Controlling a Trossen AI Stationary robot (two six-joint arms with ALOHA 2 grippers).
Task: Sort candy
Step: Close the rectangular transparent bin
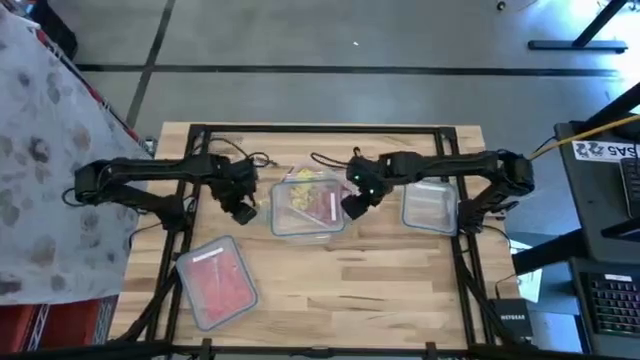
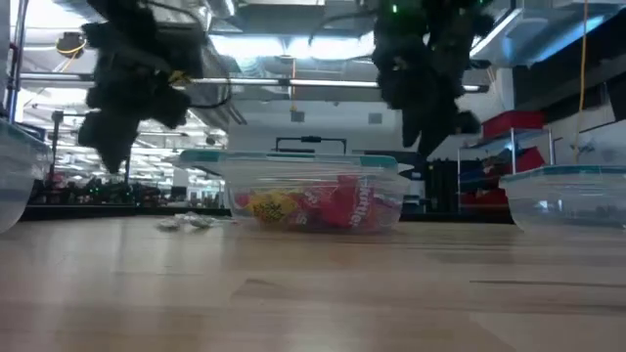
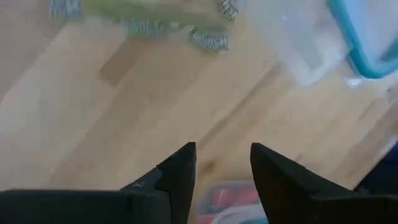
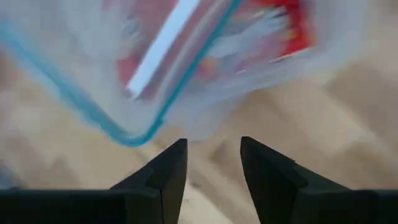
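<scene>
Many candy pieces (image 2: 315, 207), red, yellow and shiny-wrapped, sit heaped in the middle tub (image 1: 280, 222), and I judge them light, crinkly and slippery, best pinched across the body, with my left gripper (image 1: 243, 210) and right gripper (image 1: 355, 205) both part-open and empty.

One camera looks straight down on the bench (image 1: 330, 265); another sits level at its surface; both share the middle container (image 1: 308, 205).

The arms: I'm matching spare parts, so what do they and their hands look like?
Both are dark, slim, jointed arms with black cables looping off them. The left hand and right hand each end in two black wedge-shaped fingers. A green light glows on the right arm.
</scene>
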